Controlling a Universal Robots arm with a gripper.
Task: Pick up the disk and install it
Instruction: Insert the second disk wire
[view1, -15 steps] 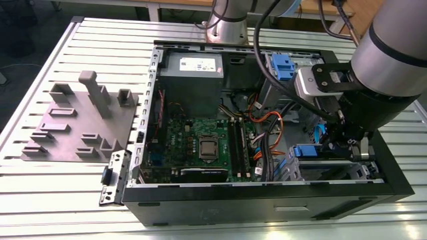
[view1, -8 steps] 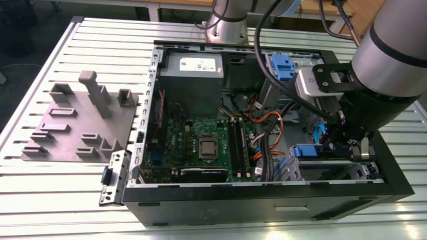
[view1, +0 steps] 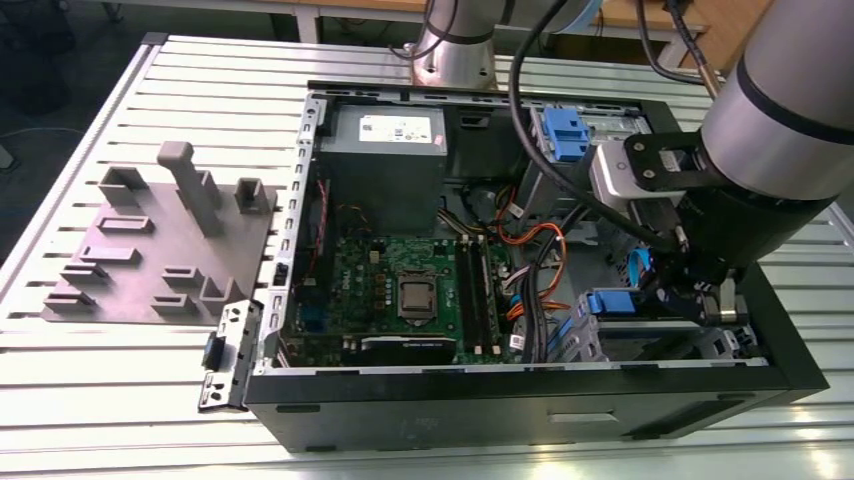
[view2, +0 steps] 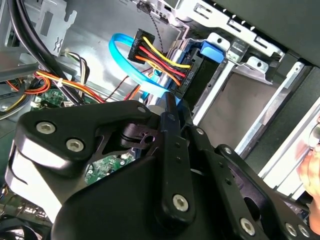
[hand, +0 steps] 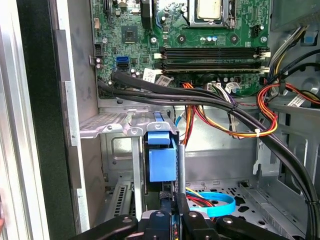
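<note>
Here: disk (hand: 162, 159) seated upright in the drive cage (hand: 112, 125) of the open computer case (view1: 534, 400).
Gripper (hand: 170, 200) has its black fingers (view2: 172, 130) pressed together on the disk's blue-bracketed edge, low in the case at the exterior view's right. Light-blue data cable (view2: 125, 60) and coloured power leads (view2: 160, 55) run to the disk's connector end. Motherboard (view1: 400, 290) lies beside the cage; grey fixture plate (view1: 147, 250) rests on the slatted table (view1: 80, 400).

Item count — one open computer case (view1: 400, 400), one motherboard (view1: 400, 285), one grey power supply box (view1: 384, 150) at upper centre, one grey fixture plate (view1: 147, 250) at left, two blue-bracketed drive positions (view1: 563, 132) (view1: 617, 303) at right, one arm gripper (view1: 694, 295).
</note>
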